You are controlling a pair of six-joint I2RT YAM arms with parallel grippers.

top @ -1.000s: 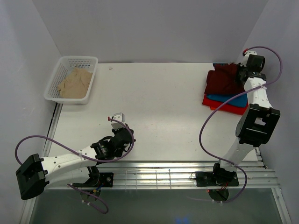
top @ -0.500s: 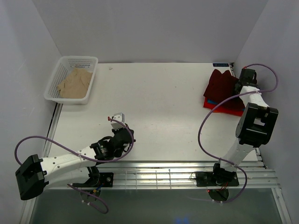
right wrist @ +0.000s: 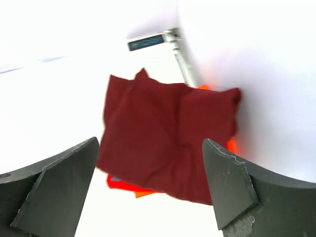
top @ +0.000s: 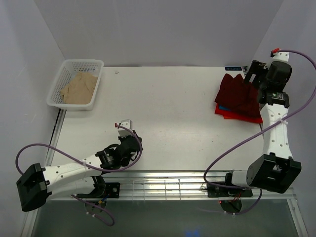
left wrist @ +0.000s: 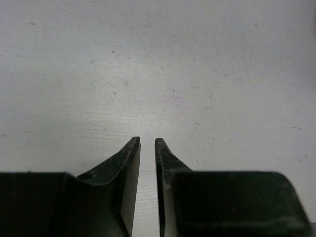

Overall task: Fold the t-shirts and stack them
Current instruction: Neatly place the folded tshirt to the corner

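Note:
A dark maroon t-shirt (top: pixel 239 95) lies folded on top of a stack at the table's back right. Under it show a red-orange t-shirt (top: pixel 231 113) and a sliver of a teal-blue one (top: pixel 223 107). My right gripper (top: pixel 251 74) hangs above the stack's far right side, open wide and empty. In the right wrist view the maroon t-shirt (right wrist: pixel 163 133) lies below and between the fingers of the right gripper (right wrist: pixel 150 142), with a red-orange edge (right wrist: pixel 123 185) beneath. A beige t-shirt (top: pixel 79 88) lies crumpled in the basket. My left gripper (top: pixel 132 142) (left wrist: pixel 147 140) hovers over bare table, empty, its jaws a narrow gap apart.
A white mesh basket (top: pixel 84 62) stands at the back left corner. White walls close in the table on the left, back and right. The right wall (right wrist: pixel 266 74) is close beside the stack. A metal rail (top: pixel 163 178) runs along the near edge.
My right gripper opened wide, let go of the maroon t-shirt and lifted away from the stack. The shirt now lies flatter on the pile. My left gripper stayed still.

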